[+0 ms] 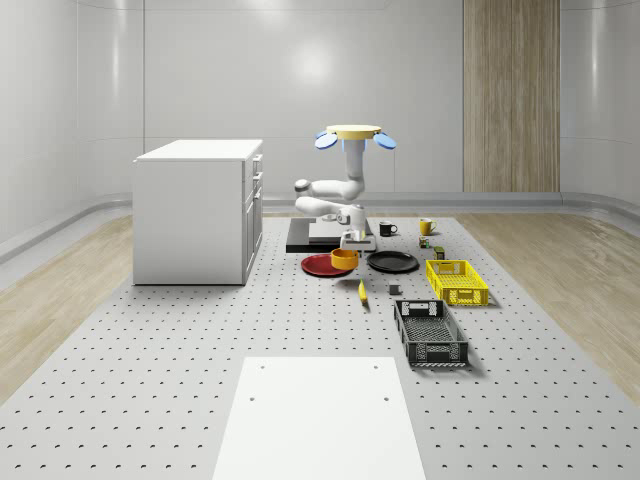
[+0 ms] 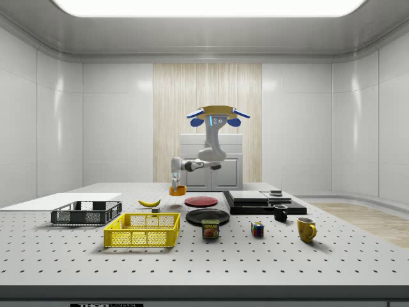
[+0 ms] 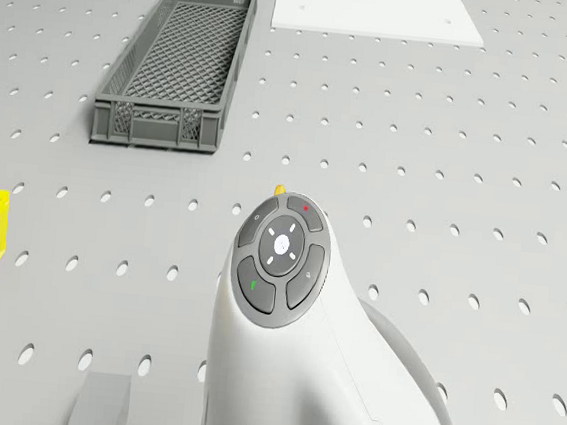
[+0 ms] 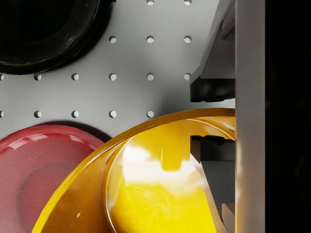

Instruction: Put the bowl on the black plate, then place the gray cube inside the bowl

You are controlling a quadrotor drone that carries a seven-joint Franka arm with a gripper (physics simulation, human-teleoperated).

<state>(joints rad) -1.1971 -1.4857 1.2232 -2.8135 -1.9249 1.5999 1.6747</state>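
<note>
The fingers [image 4: 212, 90] pinch the rim of the yellow-orange bowl [image 1: 344, 259], one finger outside the wall and one inside it, so the gripper [image 1: 352, 241] has the bowl in a firm hold. In the side view the bowl [image 2: 177, 190] hangs a little above the table, so it looks lifted, not resting.

The drone [image 1: 356, 134] hovers in the air above the back of the table [image 1: 150, 340], near the flat black slab [image 1: 300, 238], and its white arm [image 1: 330, 195] bends down to the bowl.

In the whole-scene view the bowl is over the edge of the red plate [image 1: 322, 265]. The black plate [image 1: 392, 262] is just beside it, at about 3 o'clock from the bowl. In the wrist view the black plate [image 4: 46, 36] is at 10 o'clock from the bowl [image 4: 146, 184], with bare table between them.

So I think the first job is about half done. The bowl is picked up, but it is not on the black plate yet. It needs to go a short way sideways and then down.

The gray cube [image 1: 394, 290] sits alone on the table, at about 6 o'clock from the black plate, between the banana [image 1: 363, 291] and the yellow basket [image 1: 456, 281]. Nothing touches it yet. That whole second job is left.
</note>
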